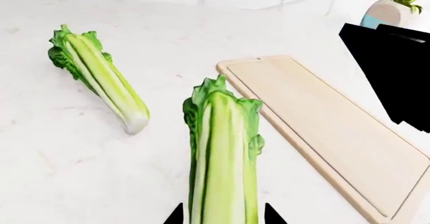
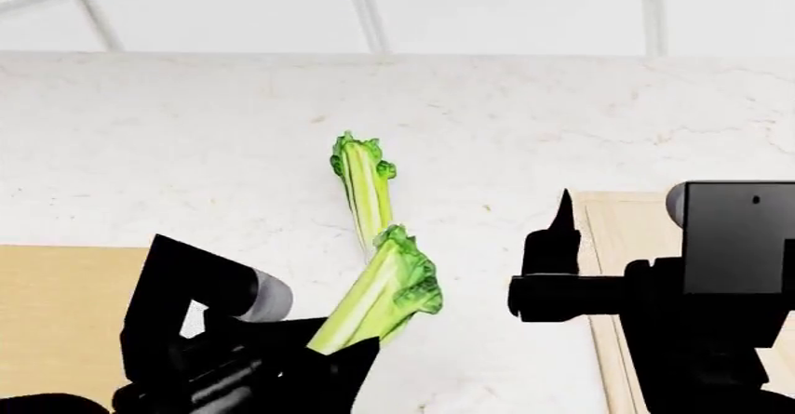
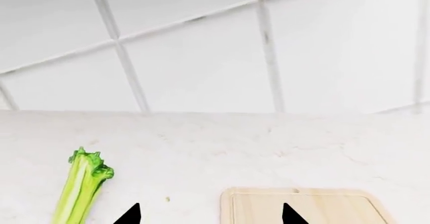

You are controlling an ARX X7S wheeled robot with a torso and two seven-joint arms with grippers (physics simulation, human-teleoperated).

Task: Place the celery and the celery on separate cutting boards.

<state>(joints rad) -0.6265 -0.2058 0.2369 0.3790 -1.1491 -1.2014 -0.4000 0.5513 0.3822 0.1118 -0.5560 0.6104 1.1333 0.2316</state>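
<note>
My left gripper (image 1: 223, 216) is shut on the base of a lime-green celery (image 1: 223, 158), and its leafy end points away from the jaws. In the head view this celery (image 2: 379, 298) sticks up and to the right from my left gripper (image 2: 338, 351). The other celery (image 1: 100, 78), with darker leaves, lies on the white counter; it also shows in the head view (image 2: 364, 186) and the right wrist view (image 3: 80, 190). The pale grooved cutting board (image 1: 329, 128) lies to the right (image 2: 606, 284). The tan cutting board (image 2: 62, 312) lies at the left. My right gripper (image 3: 211, 219) is open and empty, over the pale board's near-left edge (image 3: 302, 206).
The white marble counter (image 2: 186, 153) runs back to a tiled wall (image 3: 201, 48). My right arm (image 1: 396, 68) hangs over the pale board's near part. A small pot with a green plant (image 1: 396, 7) stands behind it.
</note>
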